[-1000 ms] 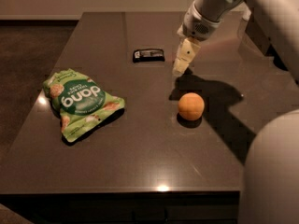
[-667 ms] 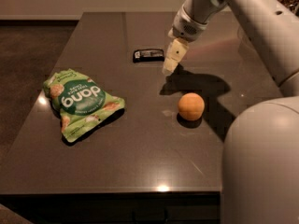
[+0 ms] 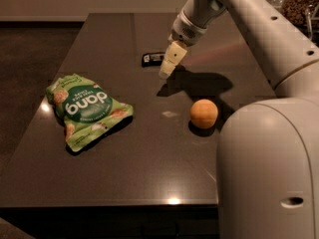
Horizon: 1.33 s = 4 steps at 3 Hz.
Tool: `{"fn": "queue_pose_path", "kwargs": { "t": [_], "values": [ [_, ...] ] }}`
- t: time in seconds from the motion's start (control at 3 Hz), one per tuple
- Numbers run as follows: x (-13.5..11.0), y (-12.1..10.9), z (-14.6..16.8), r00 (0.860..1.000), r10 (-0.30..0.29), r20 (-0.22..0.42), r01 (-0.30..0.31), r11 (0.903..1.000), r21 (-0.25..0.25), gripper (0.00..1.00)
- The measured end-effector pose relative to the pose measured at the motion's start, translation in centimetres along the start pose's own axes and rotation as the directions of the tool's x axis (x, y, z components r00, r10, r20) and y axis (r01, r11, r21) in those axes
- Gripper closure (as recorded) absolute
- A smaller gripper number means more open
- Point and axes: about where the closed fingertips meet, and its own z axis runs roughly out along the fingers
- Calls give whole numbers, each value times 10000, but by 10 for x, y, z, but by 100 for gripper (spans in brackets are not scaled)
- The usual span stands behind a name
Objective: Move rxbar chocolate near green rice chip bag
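Observation:
The rxbar chocolate (image 3: 153,59) is a small flat black bar lying on the dark table (image 3: 149,173), toward its far middle. The green rice chip bag (image 3: 85,109) lies flat at the left, its white "dang" lettering upside down to me. My gripper (image 3: 166,72) hangs from the arm that reaches in from the upper right. It is just right of the bar's near end and partly in front of it, above the table. Nothing shows in it.
An orange ball-shaped fruit (image 3: 204,113) sits on the table right of centre, near the gripper's shadow. The robot's white body (image 3: 269,168) fills the lower right. The table's front edge runs along the bottom and its left edge borders dark floor.
The gripper has moved left and slightly down, from right of the bar to right beside it. The bar, bag and fruit have not moved.

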Motion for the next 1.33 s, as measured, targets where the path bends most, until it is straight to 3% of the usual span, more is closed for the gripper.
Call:
{"fn": "queue_pose_path", "kwargs": {
  "t": [0.33, 1.33],
  "values": [
    [-8, -4, 12, 9990, 371, 257, -367, 9992, -162, 0],
    [-7, -40, 20, 9957, 921, 29, -921, 9929, 756, 0]
  ]
}}
